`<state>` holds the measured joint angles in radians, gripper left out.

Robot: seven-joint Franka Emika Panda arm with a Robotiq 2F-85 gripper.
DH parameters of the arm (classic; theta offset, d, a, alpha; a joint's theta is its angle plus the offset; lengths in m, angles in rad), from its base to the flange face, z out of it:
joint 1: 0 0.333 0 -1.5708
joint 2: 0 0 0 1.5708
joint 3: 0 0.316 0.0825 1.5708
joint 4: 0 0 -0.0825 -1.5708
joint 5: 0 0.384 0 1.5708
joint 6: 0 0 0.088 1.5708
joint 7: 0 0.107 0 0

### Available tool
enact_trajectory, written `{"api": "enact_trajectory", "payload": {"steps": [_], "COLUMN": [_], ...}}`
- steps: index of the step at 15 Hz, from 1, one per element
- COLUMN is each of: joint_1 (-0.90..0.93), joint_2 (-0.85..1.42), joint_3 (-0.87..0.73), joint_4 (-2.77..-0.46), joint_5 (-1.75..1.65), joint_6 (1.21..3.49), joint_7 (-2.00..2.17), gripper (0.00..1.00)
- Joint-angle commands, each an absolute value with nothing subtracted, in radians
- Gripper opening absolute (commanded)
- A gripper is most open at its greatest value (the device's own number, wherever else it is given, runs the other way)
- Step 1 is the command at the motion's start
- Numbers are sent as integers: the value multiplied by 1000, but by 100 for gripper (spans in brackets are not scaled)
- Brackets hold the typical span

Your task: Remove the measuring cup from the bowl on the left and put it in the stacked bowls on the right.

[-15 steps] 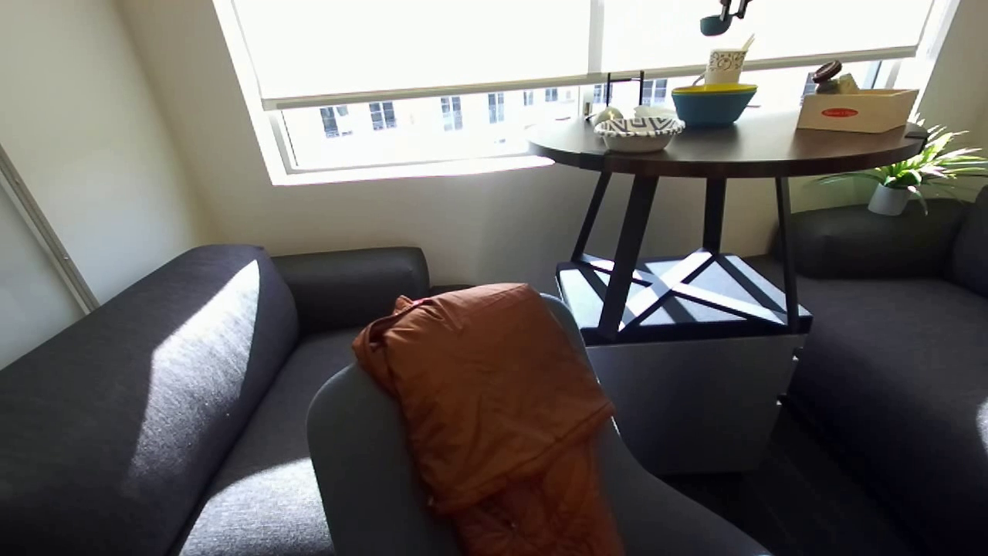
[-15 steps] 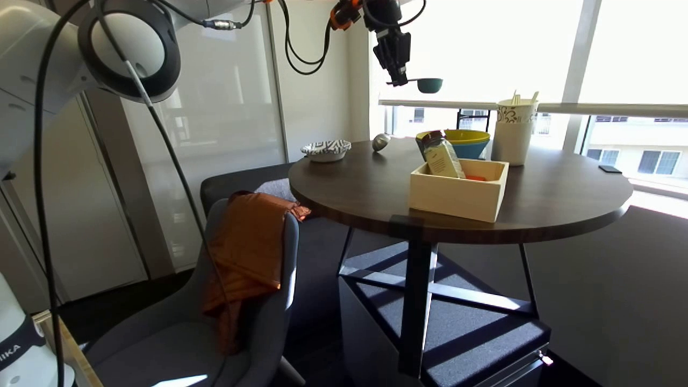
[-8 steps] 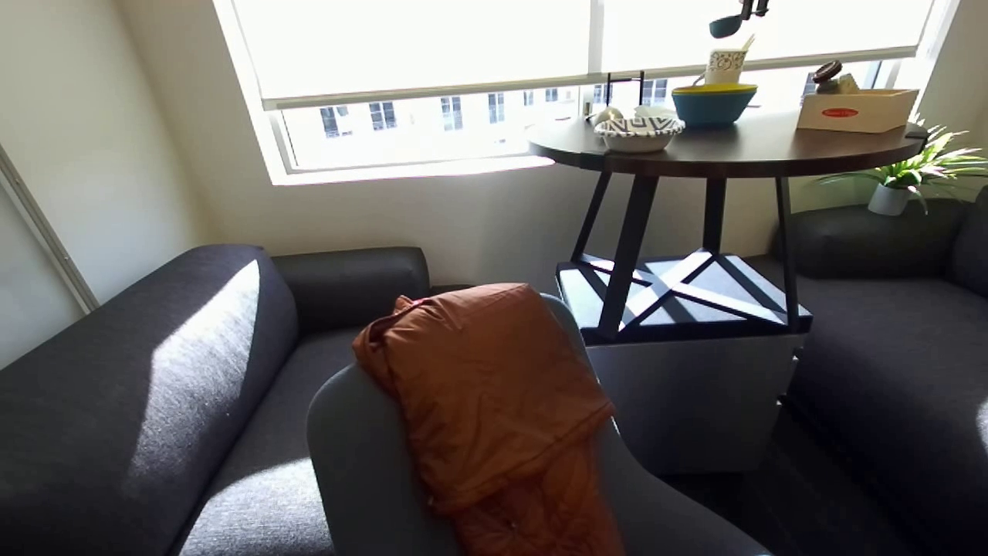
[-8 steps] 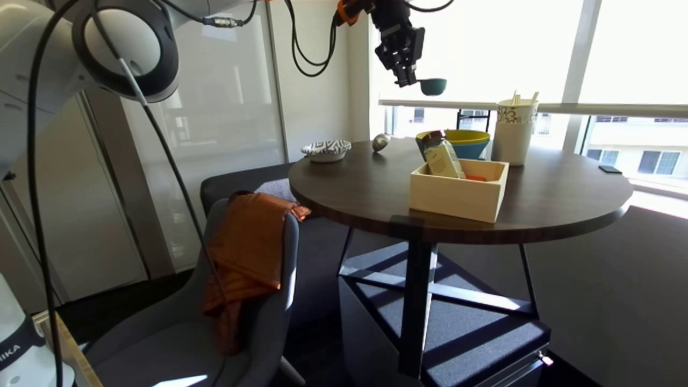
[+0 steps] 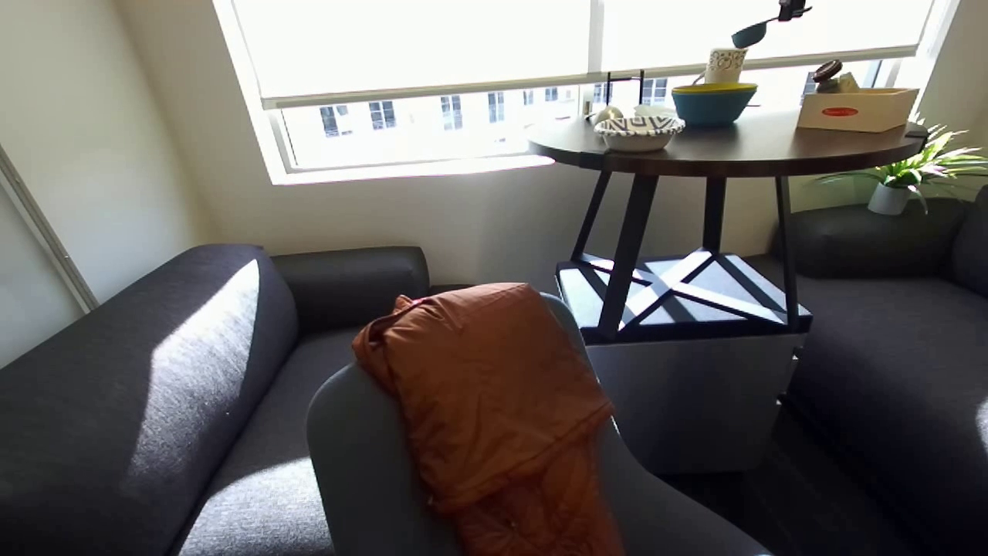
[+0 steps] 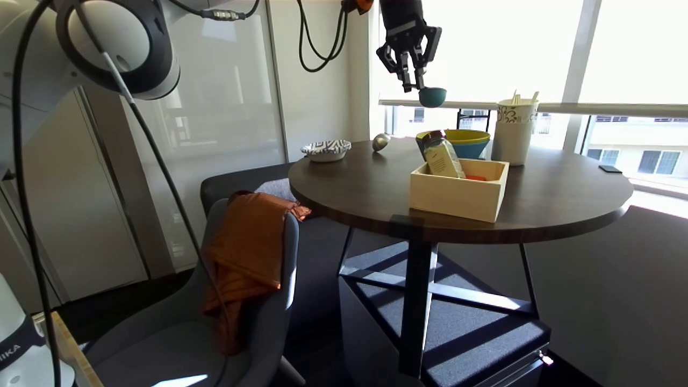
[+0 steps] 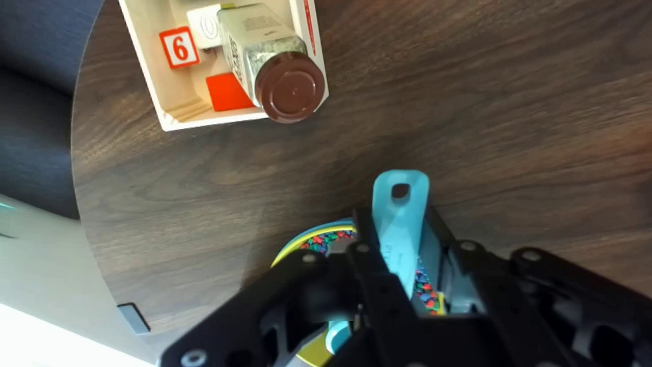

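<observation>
My pincer (image 6: 413, 87), squeezed on the cup (image 6: 432, 97), just tipped it, likely for the bowls (image 6: 473, 149) near the desk's (image 6: 564, 204) far edge.

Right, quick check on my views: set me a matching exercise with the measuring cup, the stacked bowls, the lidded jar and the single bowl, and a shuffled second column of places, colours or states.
Things:
1. measuring cup
2. stacked bowls
3. lidded jar
4. single bowl

Places, colours, states:
A. yellow inside blue
B. white with a dark pattern
C. held by its handle in the gripper, above the table
D. tilted, in the wooden box

Pairs: 1-C, 2-A, 3-D, 4-B
</observation>
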<state>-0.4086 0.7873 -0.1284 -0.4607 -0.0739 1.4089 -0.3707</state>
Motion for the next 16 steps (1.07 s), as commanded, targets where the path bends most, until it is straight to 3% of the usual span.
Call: {"api": "enact_trajectory", "payload": {"steps": [1,3,4,7,16], "joint_1": [-413,-411,-410,-437,-496], "joint_2": [833,842,843,836,915], "joint_3": [-127,-130,-130,-107,-33], "joint_4": [-386,-386,-386,-443,-426], "joint_5": [-81,-86,-87,-71,14], "joint_6": [1372,1373,1373,1470,1473], "joint_7": [-354,-339,-337,-453,-598], "gripper": [26,26,6,6,6]}}
